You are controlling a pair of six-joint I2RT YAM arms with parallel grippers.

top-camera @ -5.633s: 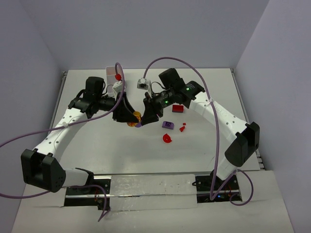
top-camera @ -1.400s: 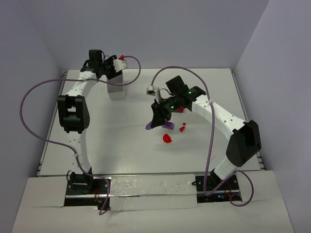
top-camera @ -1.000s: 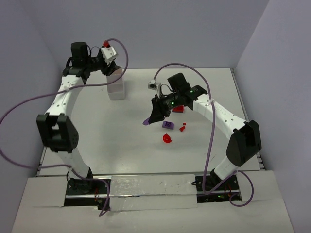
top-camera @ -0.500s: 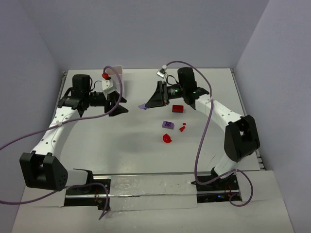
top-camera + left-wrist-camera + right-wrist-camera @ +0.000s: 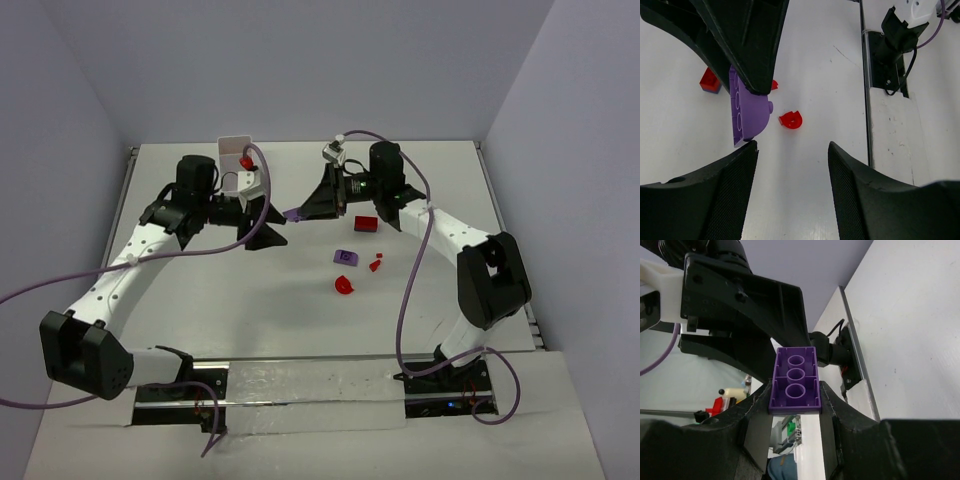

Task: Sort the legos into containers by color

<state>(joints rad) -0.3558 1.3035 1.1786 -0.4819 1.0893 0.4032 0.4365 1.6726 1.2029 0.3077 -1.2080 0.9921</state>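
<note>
And here the right gripper (image 5: 302, 211) is up off the white table (image 5: 200, 300), its two black fingers clamped on the long sides of a flat purple plastic lego brick (image 5: 794, 380). The right wrist view shows the brick's hollow underside with three round tubes in a row. The brick is in the air at mid-table, pointing toward the left arm.

The left gripper (image 5: 792, 147) faces it tip to tip, fingers spread apart with nothing between them. In the left wrist view the purple brick hangs just beyond those open fingertips; whether it touches them cannot be told.

Down on the table, right of centre, five legos lie loose:
- a red rectangular plastic brick (image 5: 365, 223), under the right arm
- a small purple square piece (image 5: 346, 257), nearer the bases
- two tiny red pieces (image 5: 376, 264), just beside the purple one
- a red rounded piece (image 5: 344, 285), nearest of all

The white plastic tray (image 5: 233, 148) sits at the far edge on the left, behind the left arm, well apart from the loose pieces. Its contents cannot be made out.
</note>
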